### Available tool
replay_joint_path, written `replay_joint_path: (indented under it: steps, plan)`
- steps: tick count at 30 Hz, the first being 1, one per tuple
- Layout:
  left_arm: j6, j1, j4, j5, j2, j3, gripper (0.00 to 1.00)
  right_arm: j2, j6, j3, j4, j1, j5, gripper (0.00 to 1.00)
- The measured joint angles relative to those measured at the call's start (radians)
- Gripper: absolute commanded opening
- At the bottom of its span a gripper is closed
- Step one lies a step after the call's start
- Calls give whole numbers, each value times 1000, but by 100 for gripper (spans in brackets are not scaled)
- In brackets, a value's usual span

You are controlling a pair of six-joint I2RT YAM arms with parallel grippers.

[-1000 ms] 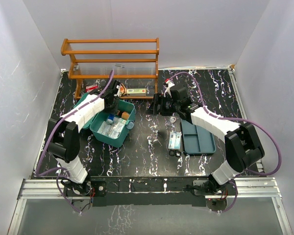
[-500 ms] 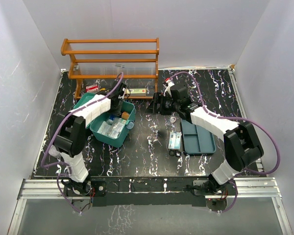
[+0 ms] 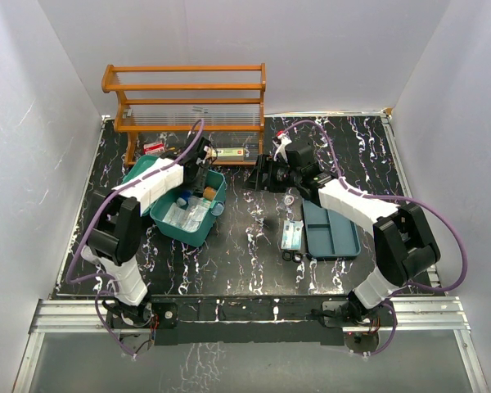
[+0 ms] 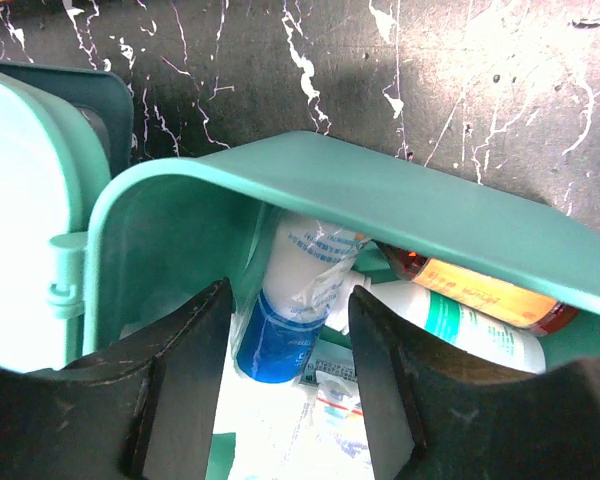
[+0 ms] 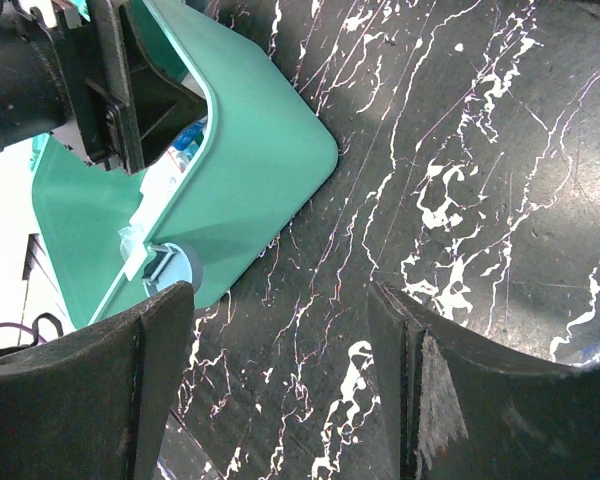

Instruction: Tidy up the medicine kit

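Observation:
The medicine kit is a teal box at the left with its lid hinged open. It holds packets, a blue-and-white tube, a white-and-green tube and an amber bottle. My left gripper is open and empty, low over the box's far end; in the left wrist view the blue-and-white tube lies between its fingers. The darker insert tray lies on the table at the right. My right gripper is open and empty above bare table, facing the box.
The orange wooden rack stands at the back, with a red-and-white pack and a white-and-green box under it. A blister pack lies left of the insert tray, and a small clear item lies by the right arm.
My left gripper has opened wider over the box's far end by the rack. The right arm has not moved.

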Motion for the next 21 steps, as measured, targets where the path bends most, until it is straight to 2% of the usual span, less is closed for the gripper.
replay_joint_path:
  steps: [3,8,21]
  plan:
    - [-6,0,0,-1,-16,0,46,0,2,-10,10,0,-5,68]
    - [-22,0,3,-5,-29,-6,27,0,7,-23,12,0,-5,68]
    - [-22,0,24,-24,-17,-34,16,0,14,-34,14,0,-5,68]
